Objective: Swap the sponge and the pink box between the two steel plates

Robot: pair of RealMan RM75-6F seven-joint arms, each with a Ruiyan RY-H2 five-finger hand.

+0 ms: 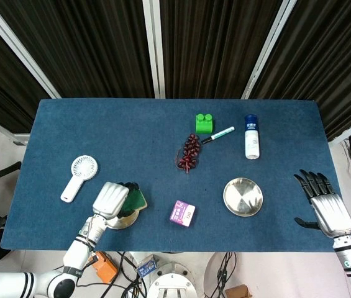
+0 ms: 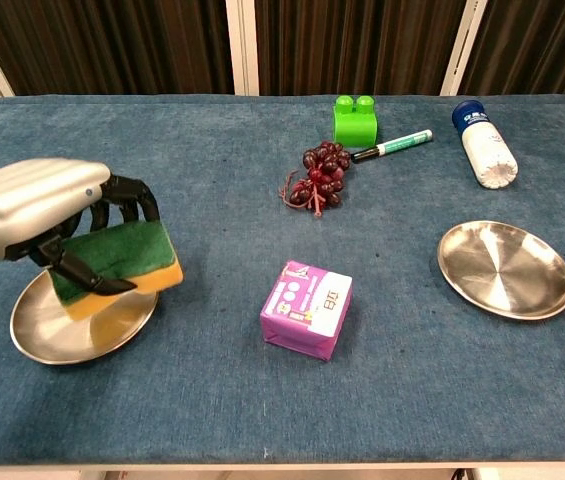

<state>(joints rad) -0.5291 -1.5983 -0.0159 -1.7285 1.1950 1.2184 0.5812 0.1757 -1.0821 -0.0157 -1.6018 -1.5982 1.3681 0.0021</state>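
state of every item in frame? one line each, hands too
Left hand: grips the sponge.
Yellow-green sponge: held over the left plate.
Left steel plate: holds nothing resting on it.
Right steel plate: empty.
Pink box: on the cloth between the plates.
Right hand: holds nothing, fingers spread.
White bottle with blue cap: lying down, capped.
Black-capped marker: capped.
White handheld fan: lying flat.
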